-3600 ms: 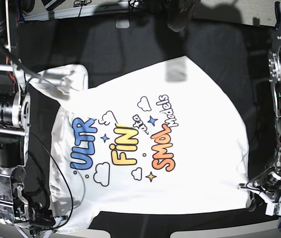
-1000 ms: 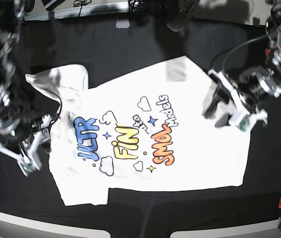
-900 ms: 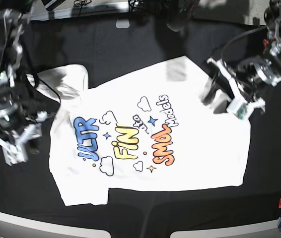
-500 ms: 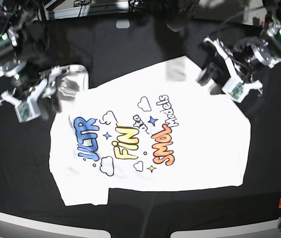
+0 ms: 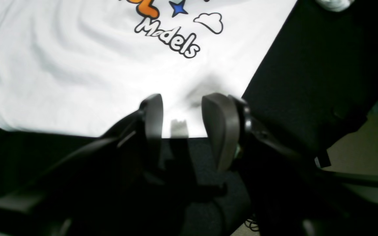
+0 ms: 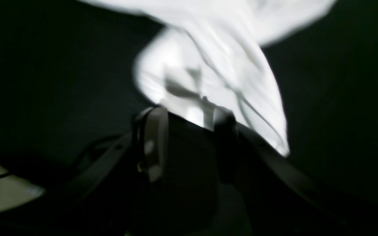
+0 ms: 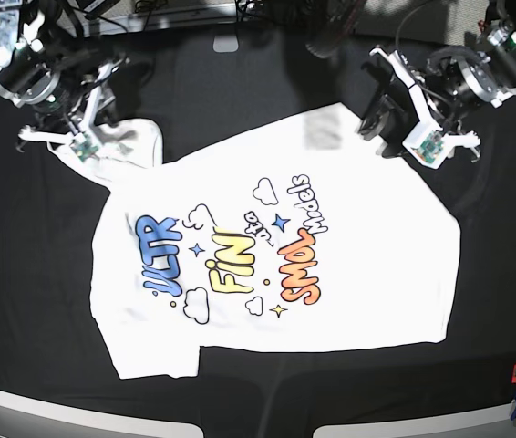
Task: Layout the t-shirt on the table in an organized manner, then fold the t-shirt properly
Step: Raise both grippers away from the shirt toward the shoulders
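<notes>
Black-draped tabletop [image 7: 39, 301] carries the t-shirt [image 7: 267, 265], spread print-up. Soft, light cloth is judged best pinched at hems. Farther off, left gripper [image 5: 180, 113] and right gripper [image 6: 189, 118] jaws are held apart, empty.

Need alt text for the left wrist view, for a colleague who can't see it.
The open left end effector hovers over a corner edge of the white t-shirt, its fingers apart and holding nothing. The shirt lies print side up on the black table, the word "Models" readable just ahead.
</notes>
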{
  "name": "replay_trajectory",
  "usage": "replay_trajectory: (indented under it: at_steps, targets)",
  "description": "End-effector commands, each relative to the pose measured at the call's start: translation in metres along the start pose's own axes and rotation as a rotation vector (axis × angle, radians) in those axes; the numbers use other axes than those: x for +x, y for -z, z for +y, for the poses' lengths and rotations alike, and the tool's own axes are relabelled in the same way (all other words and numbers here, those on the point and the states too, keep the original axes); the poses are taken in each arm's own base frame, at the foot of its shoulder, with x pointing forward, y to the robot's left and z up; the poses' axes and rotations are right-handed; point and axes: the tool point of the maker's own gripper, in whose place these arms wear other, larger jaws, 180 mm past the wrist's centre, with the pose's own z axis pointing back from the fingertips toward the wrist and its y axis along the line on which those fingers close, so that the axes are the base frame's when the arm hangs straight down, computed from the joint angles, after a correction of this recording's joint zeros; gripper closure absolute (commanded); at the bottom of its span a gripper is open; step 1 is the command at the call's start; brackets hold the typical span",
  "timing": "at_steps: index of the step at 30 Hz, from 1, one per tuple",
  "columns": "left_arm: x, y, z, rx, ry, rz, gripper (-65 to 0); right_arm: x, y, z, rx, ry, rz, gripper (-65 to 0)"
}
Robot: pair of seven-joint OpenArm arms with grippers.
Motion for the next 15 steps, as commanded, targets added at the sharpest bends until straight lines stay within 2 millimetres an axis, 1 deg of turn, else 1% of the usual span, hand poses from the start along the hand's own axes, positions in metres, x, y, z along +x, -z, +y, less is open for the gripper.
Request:
replay_trajectory:
  at_steps: [1,3,5,8,11,15]
  targets:
    - [0.010,-0.003,0.000,-0.002,0.012,-0.037,-22.6,0.002,0.000,-0.016,-0.056,0.010,-0.011,-21.5]
    - [0.011,-0.003,0.000,-0.002,0.012,-0.038,-22.6,-0.014,0.008,-0.025,-0.085,0.042,0.038,-21.5]
    - [0.011,-0.003,0.000,-0.002,0.012,-0.038,-22.6,-0.028,0.016,-0.028,-0.077,0.067,0.074,-21.5]
    - [0.012,-0.003,0.000,-0.002,0.012,-0.043,-22.6,-0.039,0.023,-0.034,-0.074,0.076,0.091,-21.5]
    - [0.012,-0.003,0.000,-0.002,0.011,-0.045,-22.6,-0.037,0.022,-0.048,-0.115,0.088,0.082,-21.5]
    - [0.012,-0.003,0.000,-0.002,0.011,-0.045,-22.6,-0.018,0.021,-0.069,-0.175,0.101,0.025,-21.5]
